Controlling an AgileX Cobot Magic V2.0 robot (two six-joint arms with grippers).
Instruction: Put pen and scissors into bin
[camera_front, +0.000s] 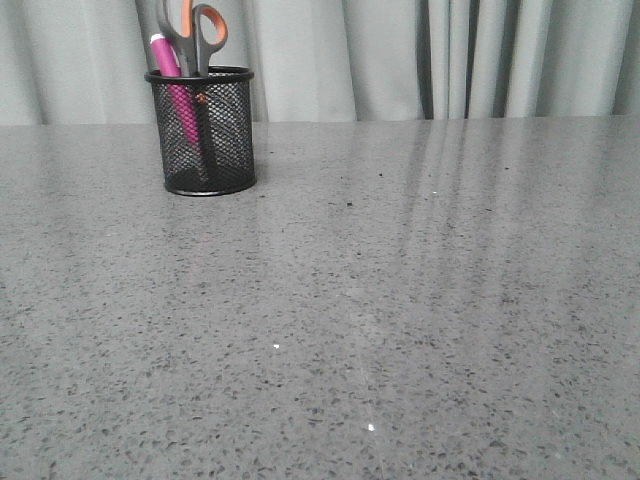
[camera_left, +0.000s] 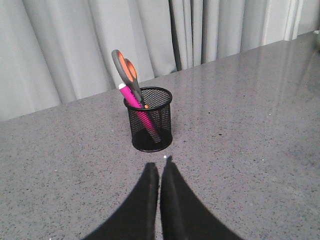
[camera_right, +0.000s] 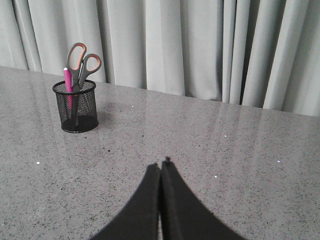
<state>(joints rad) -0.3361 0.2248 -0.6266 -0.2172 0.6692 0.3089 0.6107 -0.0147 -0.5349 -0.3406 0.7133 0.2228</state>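
Observation:
The black wire-mesh bin (camera_front: 201, 135) stands at the far left of the grey table. The magenta pen (camera_front: 164, 57) and the scissors (camera_front: 196, 33) with grey and orange handles stand inside it, handles up. The bin (camera_left: 149, 121), pen (camera_left: 131, 98) and scissors (camera_left: 125, 71) show in the left wrist view, a short way beyond my left gripper (camera_left: 160, 163), which is shut and empty. In the right wrist view the bin (camera_right: 76, 107), pen (camera_right: 67, 79) and scissors (camera_right: 82, 61) stand far off to the side of my right gripper (camera_right: 161, 164), also shut and empty. Neither gripper shows in the front view.
The speckled grey table (camera_front: 400, 300) stretches wide to the right and front of the bin. Pale grey curtains (camera_front: 420, 55) hang along the table's far edge.

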